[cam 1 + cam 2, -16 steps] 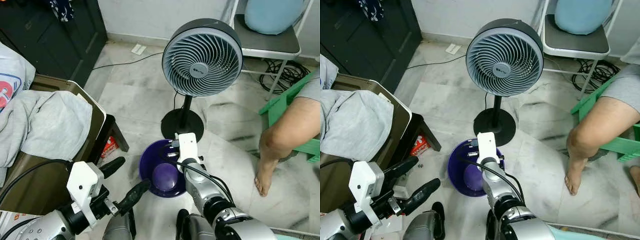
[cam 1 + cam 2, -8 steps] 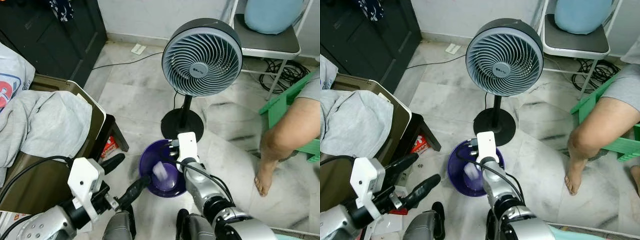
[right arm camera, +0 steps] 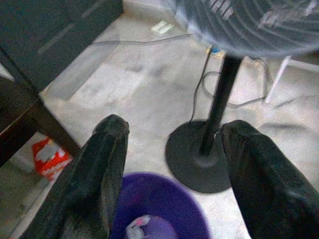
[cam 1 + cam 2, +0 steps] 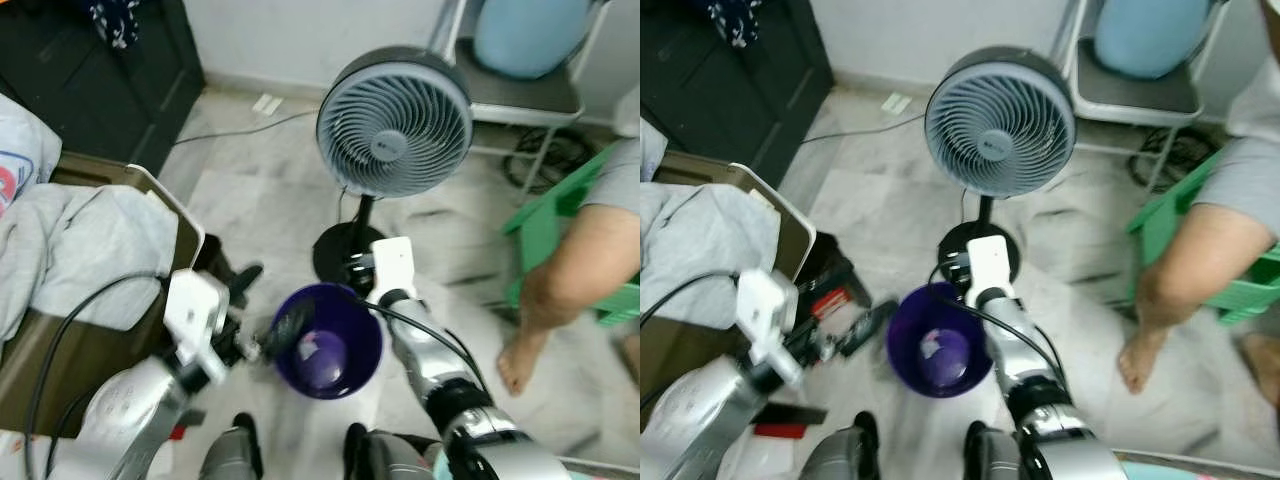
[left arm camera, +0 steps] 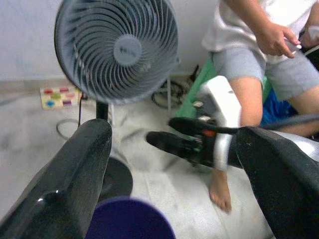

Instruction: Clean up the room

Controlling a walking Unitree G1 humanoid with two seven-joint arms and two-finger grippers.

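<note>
Both sets of fingers stand spread and empty over the purple bucket (image 4: pixel 328 341) on the marble floor (image 4: pixel 250 200): the right gripper (image 3: pixel 172 189) has its two black fingers (image 3: pixel 102 174) parted, the bucket's rim directly beneath the gap between them, while the left gripper (image 4: pixel 268 318) reaches in from the bucket's 9 o'clock side, one of its released fingers (image 4: pixel 290 325) at or just over the near rim. A small pale scrap (image 3: pixel 137 226), too blurred to name, lies on the bucket's bottom. By this reckoning the right arm, coming over the bucket from its 2 o'clock side, sits nearer the opening, but the scrap does not lie straight down from its fingers. The pedestal fan (image 4: pixel 395 122) stands just beyond at the bucket's 12 o'clock, its round base (image 3: pixel 197 159) close to the rim. A seated person's bare leg (image 4: pixel 560 290) is at 3 o'clock, well apart; grey clothes (image 4: pixel 85 250) are heaped at 9 o'clock.
</note>
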